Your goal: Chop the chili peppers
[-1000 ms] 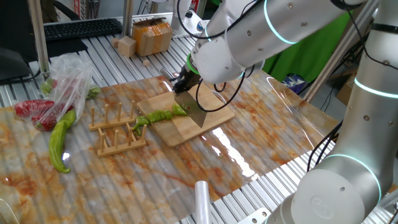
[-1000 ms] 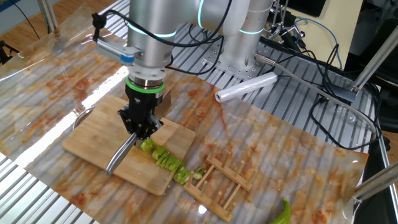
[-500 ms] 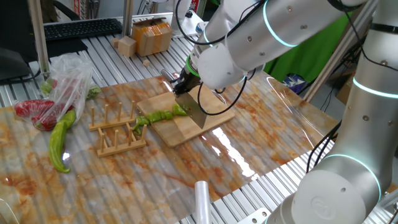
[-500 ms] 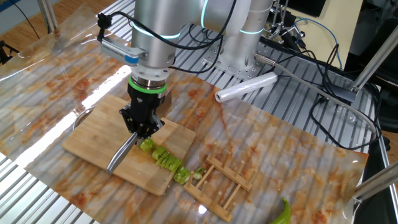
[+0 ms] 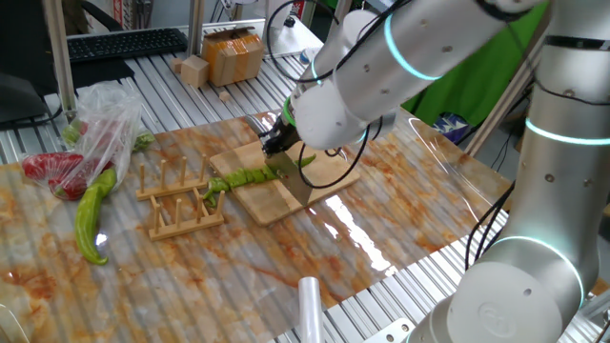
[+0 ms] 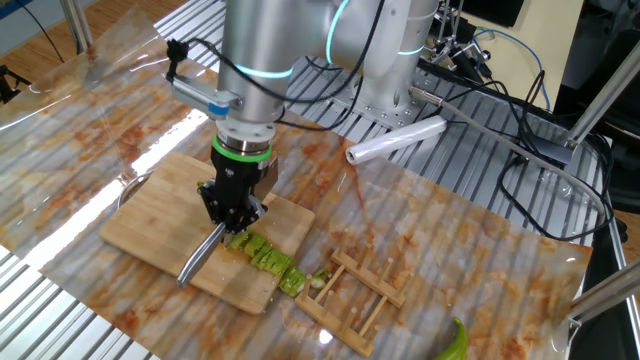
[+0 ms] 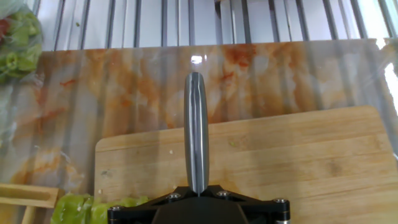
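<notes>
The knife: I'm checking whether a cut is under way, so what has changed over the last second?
The gripper, shut on the knife throughout, has come down, bringing the blade onto the chili pepper on the cutting board. The chili's cut pieces, the board, the wooden rack and the pale pepper lie as before.

You see glossy green chili peppers [image 6: 265,256] on a pale tan wooden cutting board [image 6: 155,215]. The knife [image 7: 196,134] is steel grey, the hand [image 6: 231,213] black beneath a green ring. Your surface [image 6: 420,235] is cream marbled with rusty orange streaks.
</notes>
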Robot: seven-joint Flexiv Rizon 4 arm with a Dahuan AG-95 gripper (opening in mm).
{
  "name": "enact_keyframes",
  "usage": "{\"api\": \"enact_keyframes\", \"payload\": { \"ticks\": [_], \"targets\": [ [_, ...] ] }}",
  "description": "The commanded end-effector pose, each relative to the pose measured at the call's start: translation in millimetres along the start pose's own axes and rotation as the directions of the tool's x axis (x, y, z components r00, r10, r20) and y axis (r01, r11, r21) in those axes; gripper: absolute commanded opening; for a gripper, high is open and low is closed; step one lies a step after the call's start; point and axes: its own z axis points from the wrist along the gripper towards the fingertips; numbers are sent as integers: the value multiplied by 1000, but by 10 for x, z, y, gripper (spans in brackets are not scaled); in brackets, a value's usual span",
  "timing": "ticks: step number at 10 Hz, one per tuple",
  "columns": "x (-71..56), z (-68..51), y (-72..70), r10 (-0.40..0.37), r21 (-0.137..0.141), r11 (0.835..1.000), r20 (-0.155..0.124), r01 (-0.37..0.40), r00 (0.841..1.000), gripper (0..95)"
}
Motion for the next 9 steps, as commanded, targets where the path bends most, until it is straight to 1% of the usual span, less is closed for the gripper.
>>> {"api": "enact_keyframes", "payload": {
  "ticks": [1,2,3,5,6,7,8,9],
  "targets": [
    [13,79,8,4,2,1000,-31,-4,1000,0],
    [5,51,6,5,3,1000,-27,-5,1000,0],
    [8,60,7,12,-1,1000,-25,-12,1000,0],
    [4,49,22,23,-26,999,-23,-23,999,0],
    [-12,38,29,21,-26,999,-27,-21,999,0],
    [-20,18,26,14,-19,1000,-30,-15,999,0],
    [-28,-23,22,9,-9,1000,-38,-9,999,0],
    [-32,-45,19,8,-14,1000,-33,-9,999,0]
  ]
}}
